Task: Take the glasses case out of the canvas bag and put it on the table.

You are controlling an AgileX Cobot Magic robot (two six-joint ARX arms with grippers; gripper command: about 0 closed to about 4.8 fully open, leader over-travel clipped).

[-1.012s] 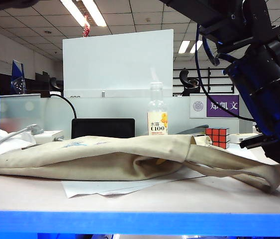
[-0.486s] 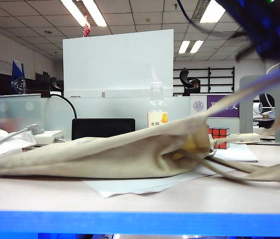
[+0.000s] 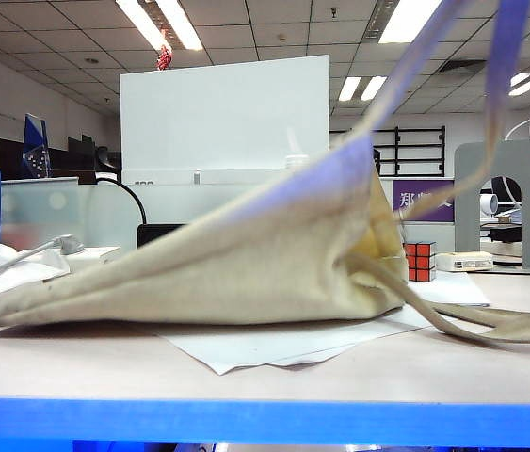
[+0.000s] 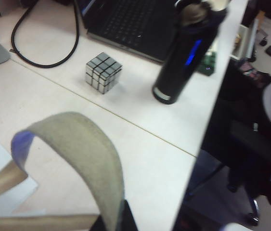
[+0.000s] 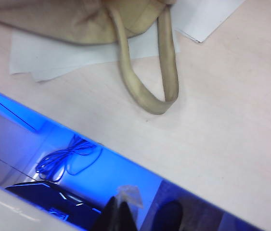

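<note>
My left tool [image 4: 112,222] is closed on a strap [image 4: 84,154] of the bag [image 3: 246,264], mouth raised off the surface [image 3: 359,372]. Right tool [image 5: 120,211] closed, empty, beyond the bag's slack strap. Glasses case unseen, presumably inside; extraction remains.

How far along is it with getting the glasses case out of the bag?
Early stage. Done: the left gripper is shut on a strap of the canvas bag, and that end of the bag is pulled up off the table. The other strap lies slack on the table, and the right gripper is shut and empty above the table's front edge. Left: the glasses case is nowhere in view.
</note>
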